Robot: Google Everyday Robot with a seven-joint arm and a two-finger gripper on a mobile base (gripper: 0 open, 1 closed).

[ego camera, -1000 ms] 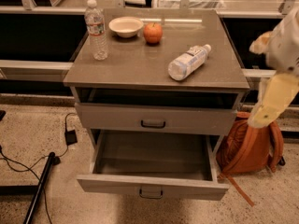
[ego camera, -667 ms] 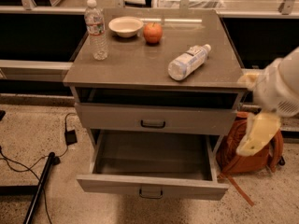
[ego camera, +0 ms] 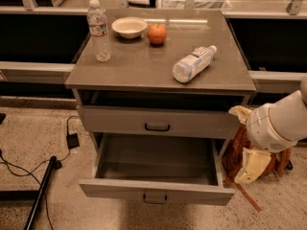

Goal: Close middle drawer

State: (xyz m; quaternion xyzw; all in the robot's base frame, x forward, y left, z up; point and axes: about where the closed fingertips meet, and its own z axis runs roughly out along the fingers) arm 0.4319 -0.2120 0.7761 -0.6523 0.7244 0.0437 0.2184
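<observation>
The middle drawer (ego camera: 156,191) is the wide grey one with a low front panel and a small dark centre handle (ego camera: 154,198). It stands pulled far out of the cabinet, and its long shallow box looks empty. Above it, another grey drawer (ego camera: 157,123) with a dark handle is slightly open. My gripper (ego camera: 250,169) hangs from the white arm (ego camera: 278,123) at the right. It points down, just right of the open drawer's right front corner, and is apart from it.
On the cabinet top (ego camera: 144,71) are an upright water bottle (ego camera: 99,30), a white bowl (ego camera: 129,27), an orange fruit (ego camera: 157,33) and a bottle lying on its side (ego camera: 193,63). An orange-brown bag (ego camera: 236,150) sits behind my gripper. Cables (ego camera: 29,169) and a black pole (ego camera: 41,195) lie on the floor at the left.
My arm has come down and slightly left, from beside the cabinet top to beside the open middle drawer. The drawers have not moved.
</observation>
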